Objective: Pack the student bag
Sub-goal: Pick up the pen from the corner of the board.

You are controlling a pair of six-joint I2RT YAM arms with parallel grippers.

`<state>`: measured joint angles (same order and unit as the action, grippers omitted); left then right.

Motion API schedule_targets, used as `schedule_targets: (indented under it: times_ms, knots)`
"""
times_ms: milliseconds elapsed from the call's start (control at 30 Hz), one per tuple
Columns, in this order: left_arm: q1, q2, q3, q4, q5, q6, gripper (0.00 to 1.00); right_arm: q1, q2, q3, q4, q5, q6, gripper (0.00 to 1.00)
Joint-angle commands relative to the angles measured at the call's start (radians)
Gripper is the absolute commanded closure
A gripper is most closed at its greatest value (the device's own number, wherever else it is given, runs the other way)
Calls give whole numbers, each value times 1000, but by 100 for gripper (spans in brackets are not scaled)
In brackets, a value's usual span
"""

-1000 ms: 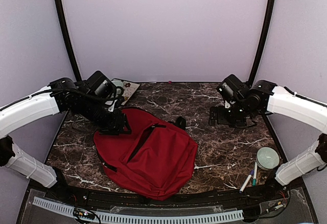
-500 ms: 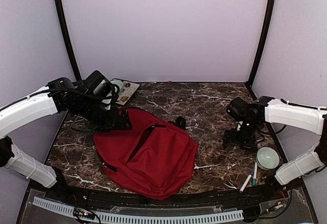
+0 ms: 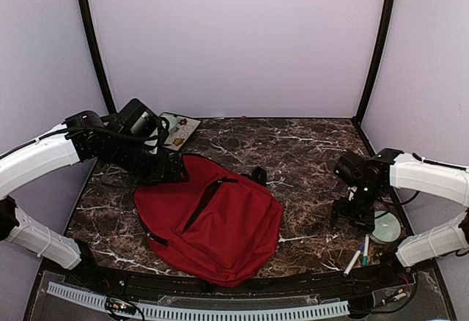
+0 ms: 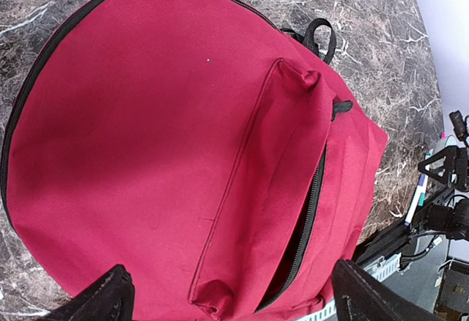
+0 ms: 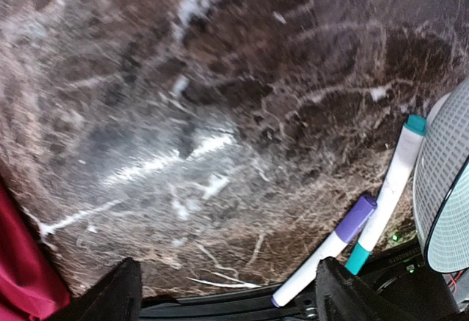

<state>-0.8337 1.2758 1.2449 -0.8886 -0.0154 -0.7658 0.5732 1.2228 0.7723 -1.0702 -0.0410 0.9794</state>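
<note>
ok so the bag [image 3: 220, 222] is lying flat on the table [image 3: 308, 145], front side up, a bit left of the middle and toward the near edge; its front pocket zip [image 4: 311, 204] gapes partly open, and a black loop [image 4: 322, 34] sticks out at its far edge

left pincer [image 4: 234, 303] hangs over the bag's far-left rim; jaws spread wide with nothing caught between them; in the wrist view the two black fingertips [image 4: 102, 303] sit in the bottom corners and red fabric fills everything between; can't tell if the tips brush the fabric, but it isn't gripping anything

right pincer [image 5: 227, 295] is over on the right side of the table, well apart from the bag, pointing down at bare marble; also spread open and empty, touching nothing that I can see; only a sliver of red shows at the left edge of its wrist view

near it: a purple marker [image 5: 333, 244] and a teal marker [image 5: 392, 182] lie side by side by the near edge, the teal one just beside a pale round dish [image 5: 443, 189]; from above the pincer sits just left of that dish

there's also a card [image 3: 181, 125] at the far-left corner behind the left arm
</note>
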Motion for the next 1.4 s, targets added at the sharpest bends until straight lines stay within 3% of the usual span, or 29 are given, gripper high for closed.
schedule_targets:
  times_ms: [0,300,667,900,1033,1100,1267,1367]
  knots:
    - [7,7,23,13,7,19,4,1,-18,-48,-53,-33,37,24]
    - [11,28,26,17,15,30,4,49,10,-152,-23,-98,82,32]
    - [19,76,56,-5,24,81,5,154,120,-178,11,-141,139,22]
    - [31,98,72,-16,30,139,5,155,137,-222,58,-127,175,23]
    - [40,113,88,-17,34,174,5,155,98,-280,179,-156,201,27]
    - [45,123,98,-19,37,194,5,155,74,-293,254,-165,208,35]
    - [63,162,136,-31,48,245,5,158,26,-239,374,-122,196,75]
    - [72,190,165,-33,56,270,5,159,42,-192,395,-99,173,91]
